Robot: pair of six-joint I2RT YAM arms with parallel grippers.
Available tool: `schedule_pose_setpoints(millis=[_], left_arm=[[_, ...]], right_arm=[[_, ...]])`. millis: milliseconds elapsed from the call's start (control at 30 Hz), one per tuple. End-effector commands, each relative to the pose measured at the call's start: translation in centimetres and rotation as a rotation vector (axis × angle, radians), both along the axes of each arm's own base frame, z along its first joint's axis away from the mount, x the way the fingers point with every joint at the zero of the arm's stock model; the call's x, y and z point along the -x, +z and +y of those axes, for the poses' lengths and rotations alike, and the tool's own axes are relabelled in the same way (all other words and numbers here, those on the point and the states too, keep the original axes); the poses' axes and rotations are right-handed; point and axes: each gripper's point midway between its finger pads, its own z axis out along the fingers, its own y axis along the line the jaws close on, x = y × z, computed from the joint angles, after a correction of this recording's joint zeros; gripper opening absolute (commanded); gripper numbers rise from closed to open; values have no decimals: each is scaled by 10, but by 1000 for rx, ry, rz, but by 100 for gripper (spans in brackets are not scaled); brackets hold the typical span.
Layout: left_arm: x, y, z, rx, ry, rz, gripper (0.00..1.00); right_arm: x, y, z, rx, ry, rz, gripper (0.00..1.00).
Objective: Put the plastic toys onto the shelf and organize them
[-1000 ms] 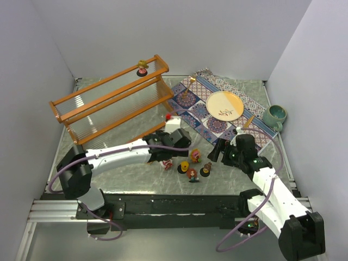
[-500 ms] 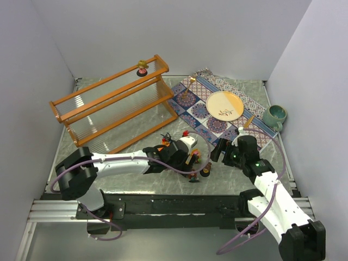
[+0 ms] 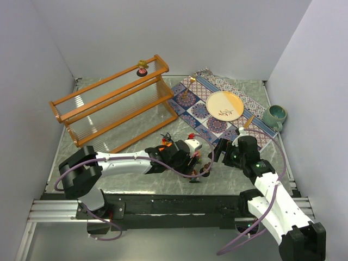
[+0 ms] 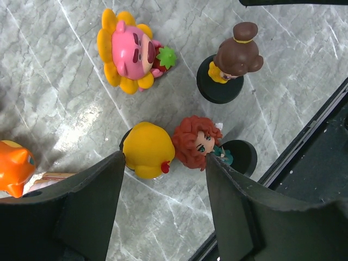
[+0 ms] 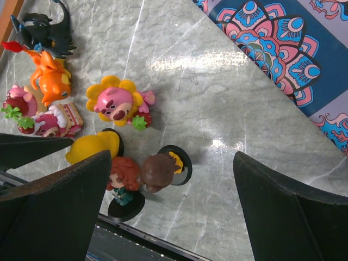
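Several plastic toys stand clustered on the marble near the front edge. They are a pink-faced sunflower toy [image 4: 128, 51] [image 5: 114, 103], a brown-haired doll [image 4: 234, 57] [image 5: 157, 171], a yellow-haired doll [image 4: 148, 148] [image 5: 92, 147], a red-haired doll [image 4: 197, 142] [image 5: 124, 174], an orange one [image 4: 13, 166] [image 5: 51, 76], a black spiky one [image 5: 43, 32] and pink strawberry ones [image 5: 49, 122]. My left gripper [image 3: 193, 157] [image 4: 165, 163] is open just above the yellow-haired and red-haired dolls. My right gripper [image 3: 220, 149] [image 5: 171, 163] is open and empty above the brown-haired doll. The shelf [image 3: 109, 103] holds one doll [image 3: 142, 67] on its top tier.
A patterned blue mat [image 3: 198, 111] lies at the back right with a round plate [image 3: 224, 105] on it. A teal mug [image 3: 274, 115] stands by the right wall. The black rail [image 3: 179, 204] runs along the near edge, close to the dolls.
My left gripper has swung right, from in front of the shelf to over the toy cluster. The right gripper has barely shifted. The toys have stayed in place.
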Motion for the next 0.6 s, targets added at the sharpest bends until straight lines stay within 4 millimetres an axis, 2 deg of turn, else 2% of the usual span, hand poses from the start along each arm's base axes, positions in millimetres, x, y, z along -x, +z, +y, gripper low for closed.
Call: schedule_pose_setpoints(millis=[0, 400, 567], left_arm=[[-4, -3, 0, -10, -3, -26, 66], [-9, -14, 2, -41, 14, -38, 58], [-11, -15, 2, -47, 21, -47, 51]], right_arm=[[-4, 6, 1, 0, 1, -25, 100], [-4, 4, 1, 3, 4, -19, 100], [-4, 4, 1, 3, 2, -19, 100]])
